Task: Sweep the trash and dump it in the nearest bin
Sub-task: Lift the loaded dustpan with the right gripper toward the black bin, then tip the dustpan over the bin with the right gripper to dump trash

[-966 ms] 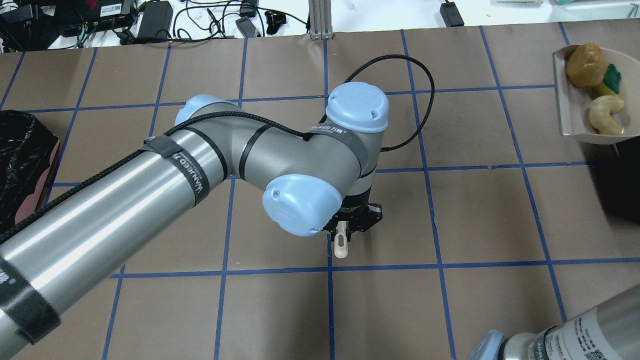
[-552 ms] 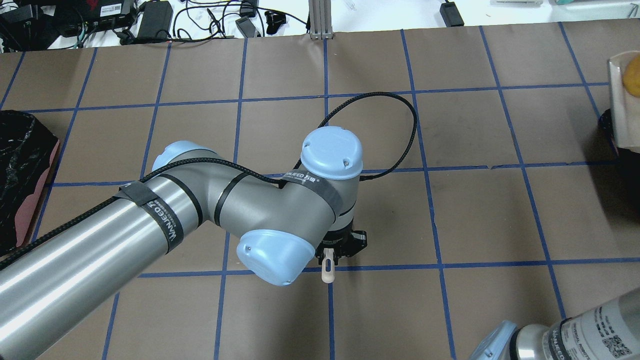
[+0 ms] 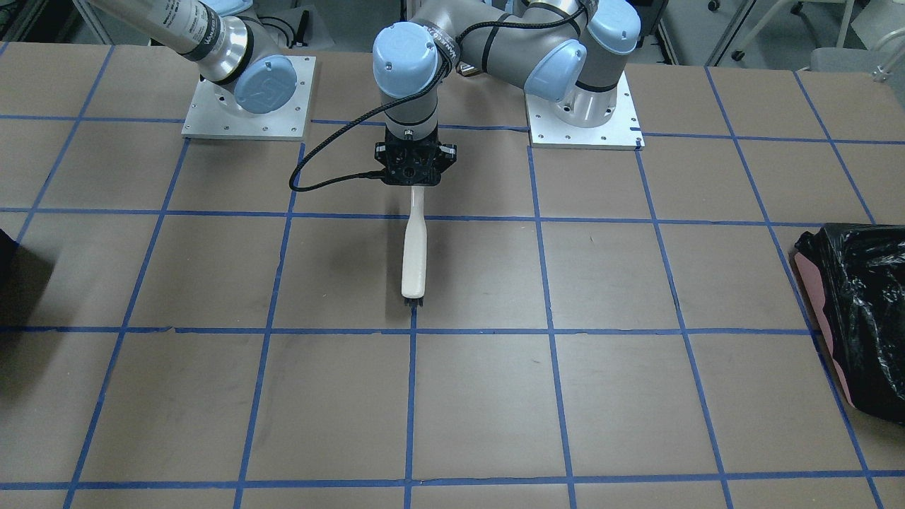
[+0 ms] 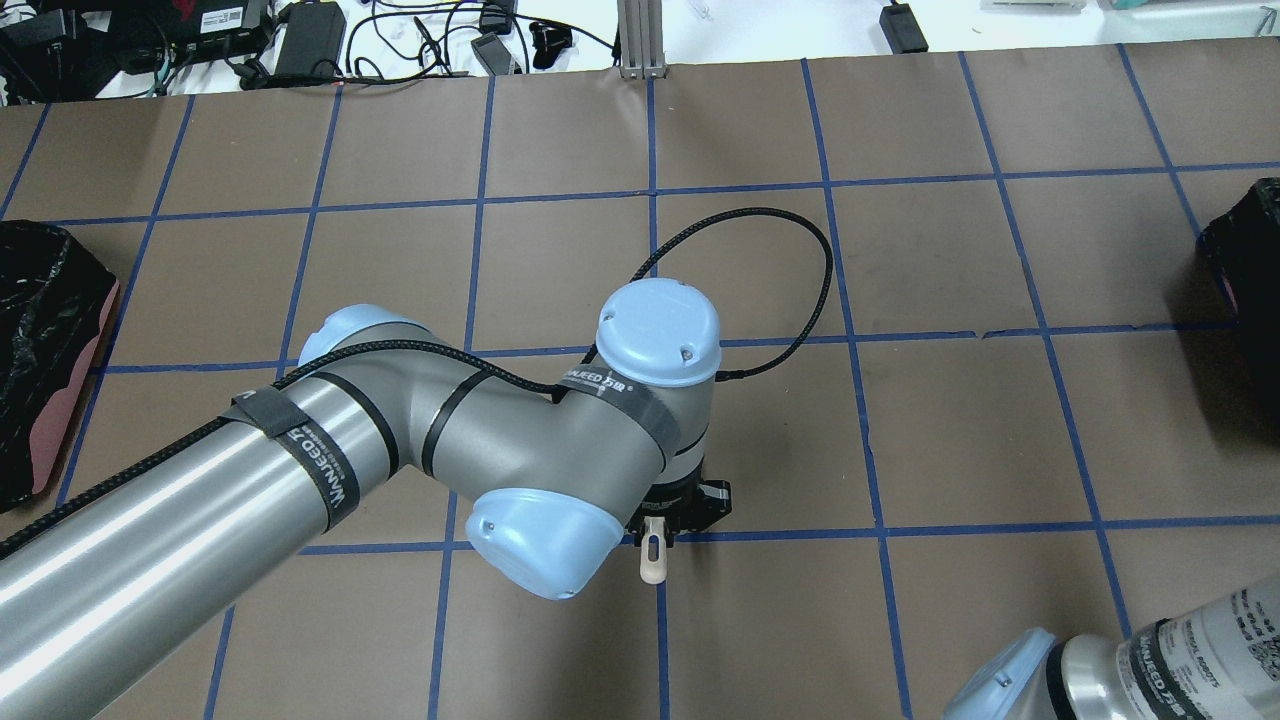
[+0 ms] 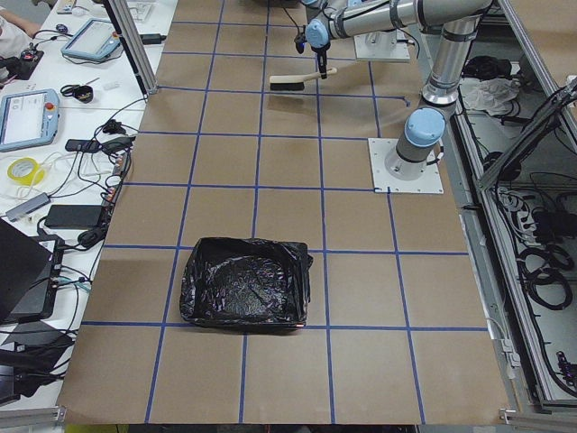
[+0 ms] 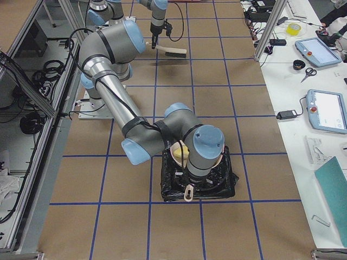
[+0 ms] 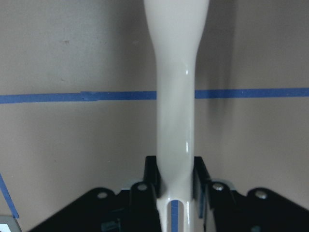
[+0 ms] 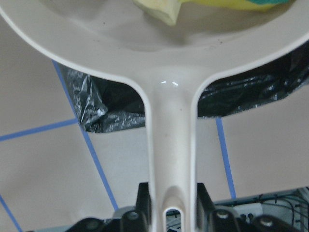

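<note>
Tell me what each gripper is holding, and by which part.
The left gripper holds the brush by the end of its handle. The right gripper holds the dustpan by its handle.

The dustpan (image 8: 96,34) ran off the right wrist view's top, leaving only slivers of trash (image 8: 159,12). Overhead, the left arm (image 4: 200,500) hid most of the brush (image 4: 652,566).

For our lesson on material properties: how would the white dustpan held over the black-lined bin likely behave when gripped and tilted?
The dustpan looks like glossy moulded plastic, so probably stiff and light. Its smooth handle could slip, though the right gripper clamps it on both sides. The pale yellow piece inside would likely slide out readily.
</note>
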Controlling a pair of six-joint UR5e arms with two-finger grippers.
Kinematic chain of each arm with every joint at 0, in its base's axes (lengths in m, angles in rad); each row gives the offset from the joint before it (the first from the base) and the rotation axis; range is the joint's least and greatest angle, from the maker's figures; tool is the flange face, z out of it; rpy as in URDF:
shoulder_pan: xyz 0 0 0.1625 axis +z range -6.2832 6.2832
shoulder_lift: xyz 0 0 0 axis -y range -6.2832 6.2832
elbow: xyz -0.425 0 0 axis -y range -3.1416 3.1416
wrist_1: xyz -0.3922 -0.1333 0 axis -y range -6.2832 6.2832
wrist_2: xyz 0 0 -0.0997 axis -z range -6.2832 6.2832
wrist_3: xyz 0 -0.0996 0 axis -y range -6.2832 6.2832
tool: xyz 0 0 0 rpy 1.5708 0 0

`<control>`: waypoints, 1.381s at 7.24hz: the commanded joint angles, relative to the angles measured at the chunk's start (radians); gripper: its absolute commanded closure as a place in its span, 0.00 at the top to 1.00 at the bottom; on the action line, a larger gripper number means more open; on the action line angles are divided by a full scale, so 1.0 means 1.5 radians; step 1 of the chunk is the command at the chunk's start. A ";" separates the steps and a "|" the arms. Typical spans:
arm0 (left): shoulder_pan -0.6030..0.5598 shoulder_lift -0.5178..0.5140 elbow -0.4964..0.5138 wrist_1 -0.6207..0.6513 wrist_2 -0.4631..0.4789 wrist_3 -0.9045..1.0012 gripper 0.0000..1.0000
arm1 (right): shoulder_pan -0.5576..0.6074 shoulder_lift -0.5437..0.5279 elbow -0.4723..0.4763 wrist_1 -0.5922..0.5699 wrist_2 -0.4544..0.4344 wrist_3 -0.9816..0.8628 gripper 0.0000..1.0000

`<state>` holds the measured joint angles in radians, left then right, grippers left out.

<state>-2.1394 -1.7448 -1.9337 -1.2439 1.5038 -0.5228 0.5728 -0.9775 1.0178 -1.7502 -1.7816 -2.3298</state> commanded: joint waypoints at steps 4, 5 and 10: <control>0.000 -0.019 0.000 0.011 0.006 0.012 0.00 | 0.080 -0.005 0.022 -0.113 -0.261 0.135 0.00; 0.000 -0.019 0.000 0.012 0.006 0.022 0.00 | 0.105 -0.006 0.042 -0.167 -0.290 0.143 0.00; -0.001 -0.035 0.000 0.011 0.007 0.025 0.15 | 0.144 -0.058 0.174 -0.231 -0.336 0.150 0.00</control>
<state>-2.1409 -1.7934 -1.9343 -1.2272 1.5130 -0.4849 0.7902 -1.0619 1.2547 -2.0898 -2.2753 -2.1056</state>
